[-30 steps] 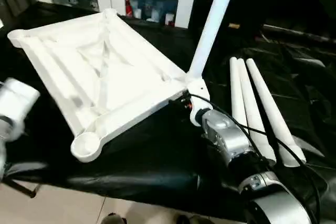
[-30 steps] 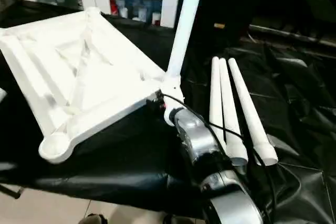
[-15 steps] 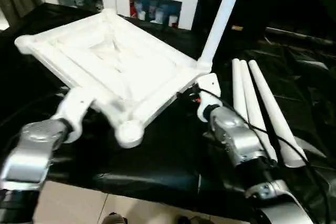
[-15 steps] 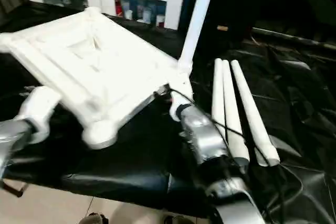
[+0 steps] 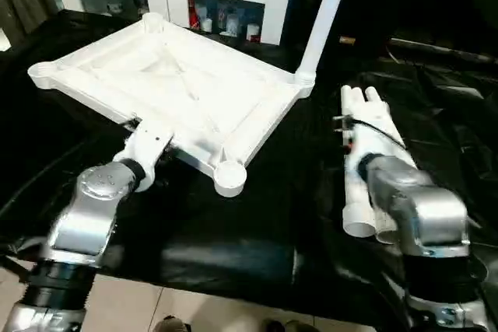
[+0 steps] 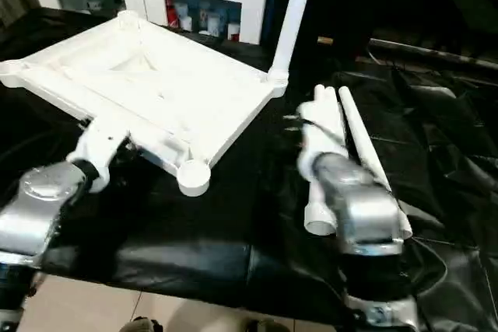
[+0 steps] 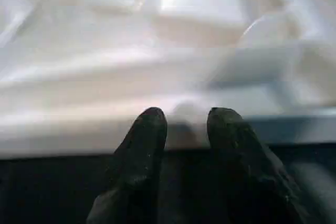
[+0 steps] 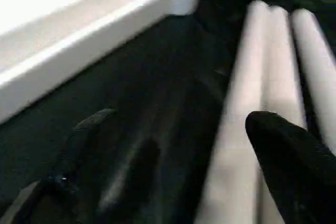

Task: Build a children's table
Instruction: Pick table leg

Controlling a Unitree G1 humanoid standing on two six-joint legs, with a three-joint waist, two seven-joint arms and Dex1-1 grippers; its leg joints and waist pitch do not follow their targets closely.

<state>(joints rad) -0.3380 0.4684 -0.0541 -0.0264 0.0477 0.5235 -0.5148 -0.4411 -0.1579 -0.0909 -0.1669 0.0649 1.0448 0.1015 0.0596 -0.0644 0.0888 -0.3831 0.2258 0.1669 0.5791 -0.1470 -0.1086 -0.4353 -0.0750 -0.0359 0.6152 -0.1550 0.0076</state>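
Observation:
The white table top [image 5: 179, 87] lies upside down on the black cloth. One white leg [image 5: 323, 17] stands upright in its far right corner socket. My left gripper [image 5: 138, 124] is at the top's near long rim. In the left wrist view its fingertips [image 7: 149, 124] stand apart at that rim [image 7: 157, 77], not closed on it. Three loose legs [image 5: 352, 207] lie side by side to the right. My right gripper [image 5: 348, 126] hovers over their middle, at the left side, and in the right wrist view [image 8: 184, 150] it stands open and empty beside the loose legs [image 8: 273, 66].
A white cabinet [image 5: 226, 13] with glass-fronted shelves stands behind the table. The black cloth [image 5: 233, 223] wrinkles at the right and ends at the table's near edge, with pale floor [image 5: 194, 309] below. The near corner socket [image 5: 230, 178] points toward me.
The top has swung round from tilted to lying flat. My left arm came in to its near rim. My right gripper left the corner by the standing leg, moved over the loose legs and opened wider.

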